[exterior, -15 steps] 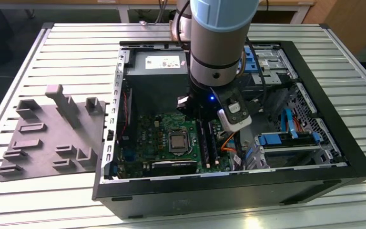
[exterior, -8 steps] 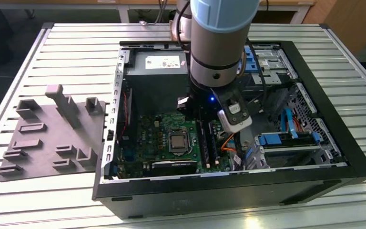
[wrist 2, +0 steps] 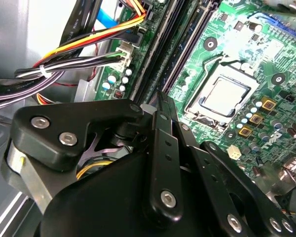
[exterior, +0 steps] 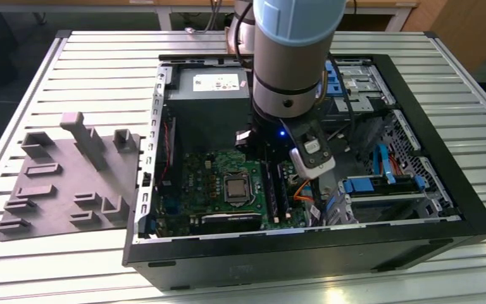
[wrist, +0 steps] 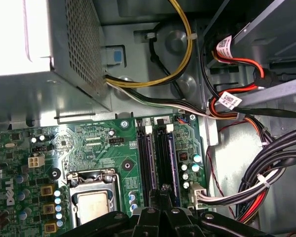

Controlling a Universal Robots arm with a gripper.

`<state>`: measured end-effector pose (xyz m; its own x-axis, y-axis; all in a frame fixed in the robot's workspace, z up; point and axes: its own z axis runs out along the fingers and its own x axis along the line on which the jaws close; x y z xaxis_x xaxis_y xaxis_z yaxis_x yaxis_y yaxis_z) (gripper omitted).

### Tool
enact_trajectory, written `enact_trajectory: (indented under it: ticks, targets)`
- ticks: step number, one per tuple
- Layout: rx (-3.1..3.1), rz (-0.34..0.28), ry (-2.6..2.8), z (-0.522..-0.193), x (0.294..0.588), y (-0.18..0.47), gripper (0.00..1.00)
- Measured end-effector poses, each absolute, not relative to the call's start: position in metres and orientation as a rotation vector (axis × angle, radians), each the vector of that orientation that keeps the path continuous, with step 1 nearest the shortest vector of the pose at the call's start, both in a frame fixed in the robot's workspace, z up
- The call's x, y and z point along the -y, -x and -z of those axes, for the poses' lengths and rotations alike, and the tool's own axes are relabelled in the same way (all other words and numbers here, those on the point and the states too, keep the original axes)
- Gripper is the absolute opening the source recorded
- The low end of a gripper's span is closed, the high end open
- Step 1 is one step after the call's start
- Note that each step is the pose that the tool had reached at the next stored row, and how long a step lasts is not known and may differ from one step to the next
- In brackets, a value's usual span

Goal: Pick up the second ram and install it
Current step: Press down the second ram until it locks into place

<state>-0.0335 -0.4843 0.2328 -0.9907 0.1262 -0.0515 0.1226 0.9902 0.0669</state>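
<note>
My gripper (exterior: 270,166) reaches down into the open computer case (exterior: 445,221), over the green motherboard (exterior: 200,183). In both wrist views its fingers stand pressed together, tips (wrist 2: 160,96) (wrist: 164,188) right at the two long dark memory slots (wrist: 158,158) beside the processor socket (wrist: 91,202). Nothing shows between the fingers. A slim dark strip (exterior: 274,190) lies in the slot line under the tips; I cannot tell whether it is the second ram seated edge-on or a bare slot. White latches (wrist: 148,129) mark the far slot ends.
A grey moulded holder (exterior: 66,177) lies on the slatted table at the exterior view's left. Inside the case are the power supply (exterior: 205,82), cable bundles (wrist: 266,173) close beside the slots, and a drive cage with blue clips (exterior: 378,183).
</note>
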Motion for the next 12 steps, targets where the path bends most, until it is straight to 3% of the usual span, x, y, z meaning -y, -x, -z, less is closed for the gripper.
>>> enact_trajectory:
  ticks: [12]
  targets:
    - [-3.078,-0.098,-0.193,-0.2329,0.4892,0.0335,0.11]
